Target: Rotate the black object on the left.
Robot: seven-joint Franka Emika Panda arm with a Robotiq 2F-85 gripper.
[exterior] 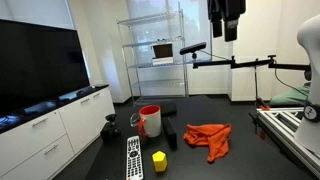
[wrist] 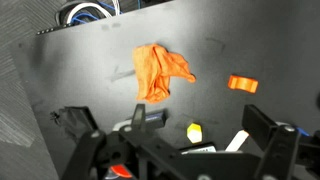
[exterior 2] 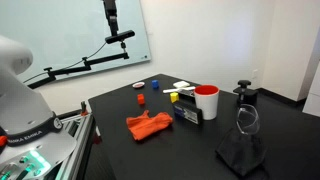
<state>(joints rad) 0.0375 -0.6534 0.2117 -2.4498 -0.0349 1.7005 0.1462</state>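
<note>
The black object (exterior: 109,129) is small, squat and lumpy. It sits on the black table left of the red-and-white mug (exterior: 149,120). In an exterior view it stands behind the mug near the table's far edge (exterior 2: 243,92). My gripper (exterior: 225,25) hangs high above the table, far from the black object, open and empty. It also shows at the top of an exterior view (exterior 2: 111,18). In the wrist view my gripper (wrist: 168,125) has its fingers spread wide over the table. The black object is not visible there.
An orange cloth (exterior: 208,140) lies mid-table, with a small upright black block (exterior: 171,137), a yellow piece (exterior: 159,160) and a long remote control (exterior: 133,158) nearby. A dark cloth (exterior 2: 243,155) lies at one table end. A small orange piece (wrist: 242,84) lies beyond the cloth.
</note>
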